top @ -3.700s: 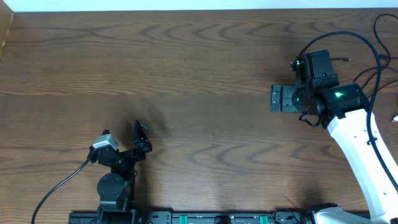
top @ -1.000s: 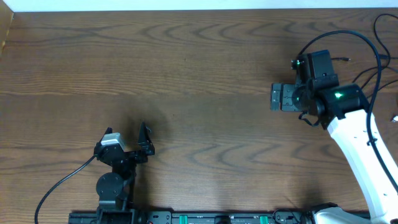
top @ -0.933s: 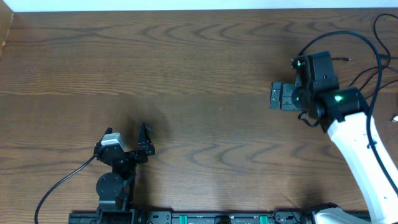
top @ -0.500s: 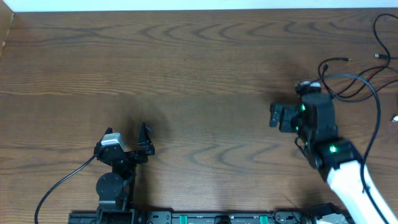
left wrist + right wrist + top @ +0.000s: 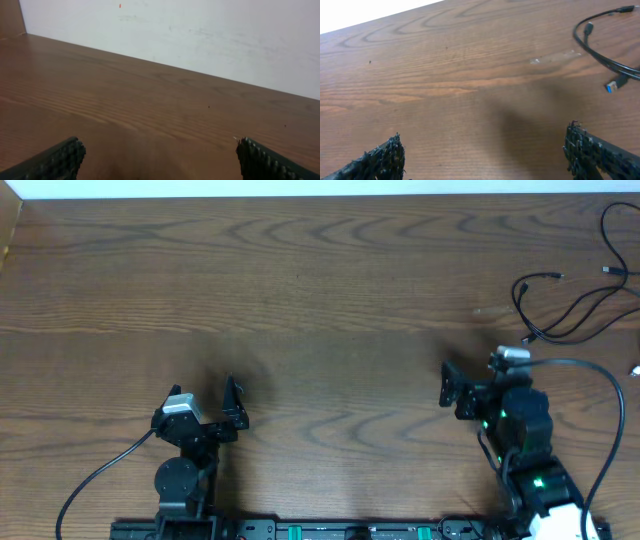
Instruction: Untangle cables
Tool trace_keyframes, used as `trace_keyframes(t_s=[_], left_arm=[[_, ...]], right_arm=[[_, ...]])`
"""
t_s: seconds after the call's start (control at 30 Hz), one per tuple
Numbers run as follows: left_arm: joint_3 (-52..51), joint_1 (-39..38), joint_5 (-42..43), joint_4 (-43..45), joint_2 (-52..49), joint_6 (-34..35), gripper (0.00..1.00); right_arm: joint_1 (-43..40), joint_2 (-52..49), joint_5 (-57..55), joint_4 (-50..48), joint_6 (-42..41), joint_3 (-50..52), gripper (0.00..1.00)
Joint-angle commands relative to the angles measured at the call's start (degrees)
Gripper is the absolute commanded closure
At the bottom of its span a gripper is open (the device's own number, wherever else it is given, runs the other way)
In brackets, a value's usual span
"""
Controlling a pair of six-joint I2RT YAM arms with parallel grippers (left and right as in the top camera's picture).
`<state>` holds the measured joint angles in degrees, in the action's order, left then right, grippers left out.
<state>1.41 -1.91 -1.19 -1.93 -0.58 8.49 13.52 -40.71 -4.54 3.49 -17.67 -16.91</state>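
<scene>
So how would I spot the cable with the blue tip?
Look at the brown wooden table, on its right side, just beyond the right gripper. Thin black cables curl there. Yours ends in a small bright blue plug, while the other plug ends nearby are black.

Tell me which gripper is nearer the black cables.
Right. The right gripper is close, on the near side of the cables; the left gripper is far to their left.

table (image 5: 300, 300): dark brown wood grain | wall (image 5: 200, 35): plain white, behind far edge | light: even
</scene>
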Motion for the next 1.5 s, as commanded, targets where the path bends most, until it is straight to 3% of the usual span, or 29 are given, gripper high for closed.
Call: trace_keyframes(t_s=[0.0, 0.33, 0.7, 0.97, 1.47], left_arm=[[-1.14, 0.28, 0.15, -2.29, 0.35, -1.18, 0.02], [-1.14, 0.28, 0.15, -2.29, 0.35, -1.18, 0.02], [-1.14, 0.28, 0.15, -2.29, 0.35, -1.18, 0.02], [-1.14, 0.28, 0.15, -2.29, 0.35, -1.18, 0.02], [-1.14, 0.28, 0.15, -2.29, 0.35, -1.18, 0.02]], right_arm=[[-0.74, 4.48, -0.5, -0.15, -0.72, 3.43, 0.01], [-1.64, 17.79, -0.46, -5.99, -0.76, 16.46, 0.01], [-1.97, 22.12, -0.76, 0.24, -0.28, 16.59, 0.01], [-1.97, 25.24, -0.9, 0.39, 4.72, 16.59, 0.01], [-3.17, 36.68, -0.81, 0.46, 6.14, 16.59, 0.01]])
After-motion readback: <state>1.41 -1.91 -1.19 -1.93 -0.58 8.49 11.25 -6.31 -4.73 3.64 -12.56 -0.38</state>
